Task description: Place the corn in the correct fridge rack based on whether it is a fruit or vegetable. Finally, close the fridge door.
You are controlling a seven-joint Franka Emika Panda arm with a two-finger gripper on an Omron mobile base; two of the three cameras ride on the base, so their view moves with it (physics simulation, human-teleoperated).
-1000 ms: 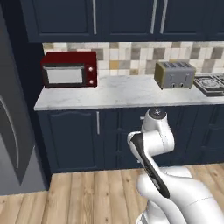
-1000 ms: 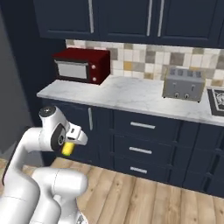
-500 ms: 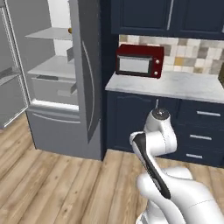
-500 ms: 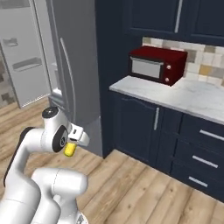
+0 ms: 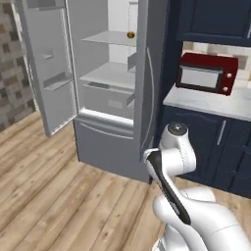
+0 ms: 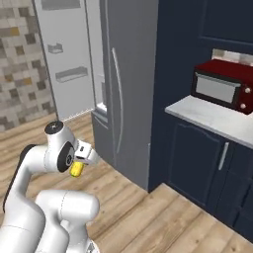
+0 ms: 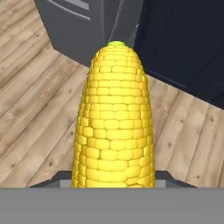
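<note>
Open grey fridge, marble counter, wooden plank floor

The pale grey flat fridge rack (image 5: pixel 109 76) sits above the grey drawer; a small brown round ball (image 5: pixel 130 35) lies on the thinner upper shelf (image 5: pixel 112 38). A red microwave (image 5: pixel 206 73) stands on the white marble counter (image 5: pixel 211 102).

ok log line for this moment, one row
gripper: shut on small yellow corn cob | fridge left door: open | wide pale grey fridge rack: bare
</note>
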